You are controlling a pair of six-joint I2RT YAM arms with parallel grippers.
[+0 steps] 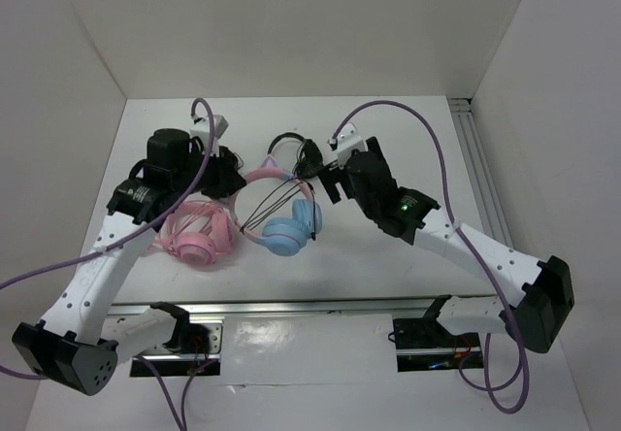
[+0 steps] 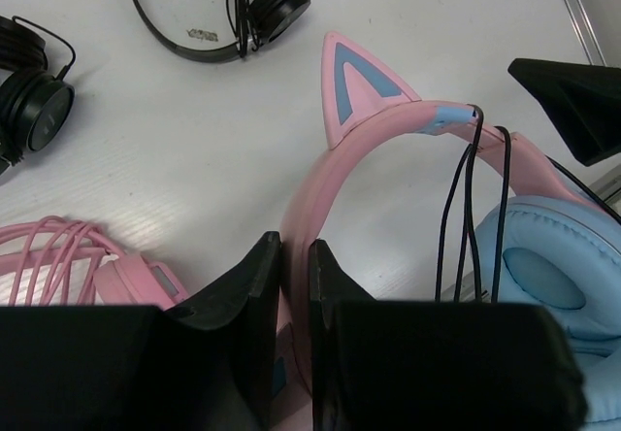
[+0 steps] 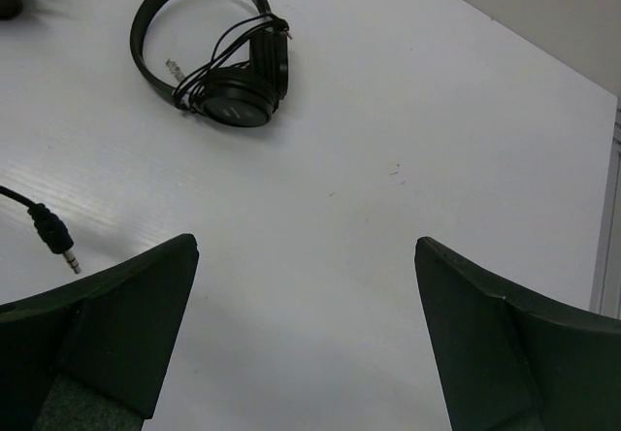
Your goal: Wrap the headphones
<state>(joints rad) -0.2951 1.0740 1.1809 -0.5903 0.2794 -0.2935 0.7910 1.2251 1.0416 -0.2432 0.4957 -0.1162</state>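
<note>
- Centrally, the headphones (image 1: 281, 219) are held up above the white worktop (image 1: 388, 256), between the two arms, with the pink headband towards the back and the light blue ear cups (image 2: 543, 276) towards the near edge.
- One pink and blue cat ear (image 2: 354, 86) stands up from the headband.
- The thin black cable (image 2: 466, 208) runs in several strands over the headband, just above one ear cup.
- The left hand (image 2: 296, 256) is clenched on the pink headband, which passes between its two fingers, below the cat ear.
- The right hand (image 3: 306, 247) is released, its fingers spread wide, holding nothing, above bare worktop just right of the headphones.
- A black jack plug (image 3: 58, 242) on a black lead hangs above the worktop beside the right hand's finger; which set it belongs to cannot be told.
- All-pink headphones (image 1: 199, 232) lie just left of the task item, with their pink cord bundled on them.
- Black headphones (image 3: 223, 52) with the lead wrapped round them lie behind; a second black set (image 2: 29, 101) lies further left.
</note>
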